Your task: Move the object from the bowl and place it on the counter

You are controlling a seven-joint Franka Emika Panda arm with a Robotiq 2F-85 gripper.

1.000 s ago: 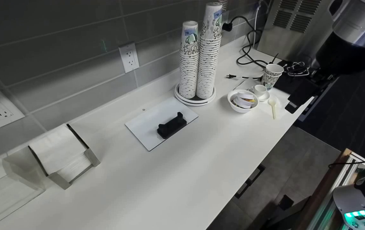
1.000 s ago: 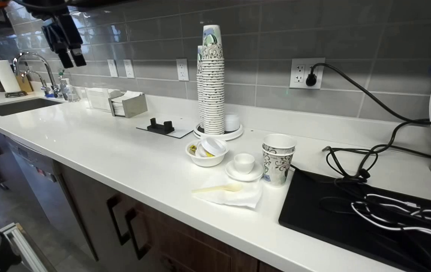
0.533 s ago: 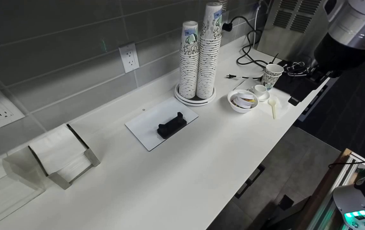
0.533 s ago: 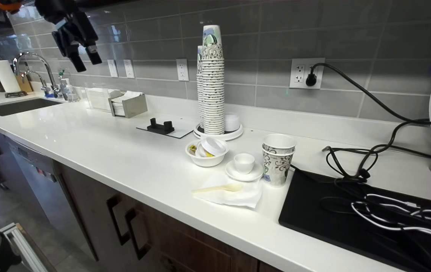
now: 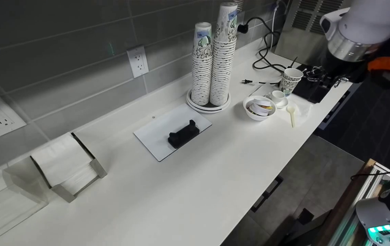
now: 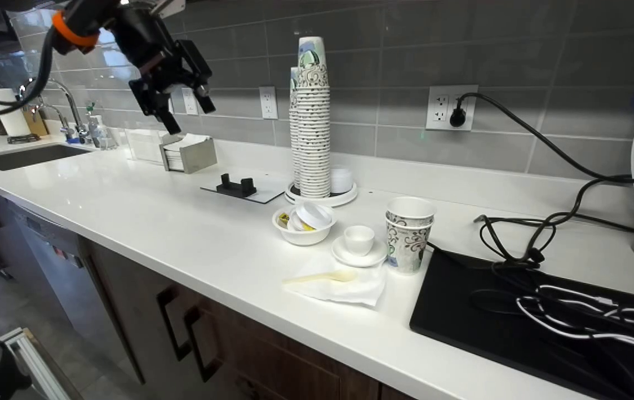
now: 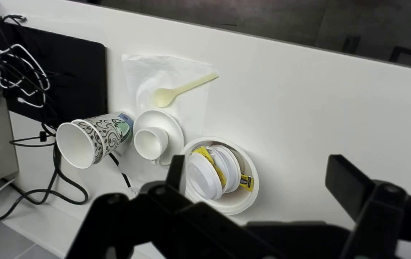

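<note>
White lids (image 7: 205, 178) & yellow packets (image 7: 247, 182) in bowl (image 7: 234, 207) on tabletop (image 7: 317, 118), wrist view; task obj. prob. one of these (which, can't tell). Gripper (image 6: 189, 118), jaws wide apart w/ nothing btwn them, hangs in air, well apart from bowl. Step in hand, prob.: approach, pre-grasp. Next move should centre gripper over bowl, then lower it & close on one lid w/o catching rim.
</note>
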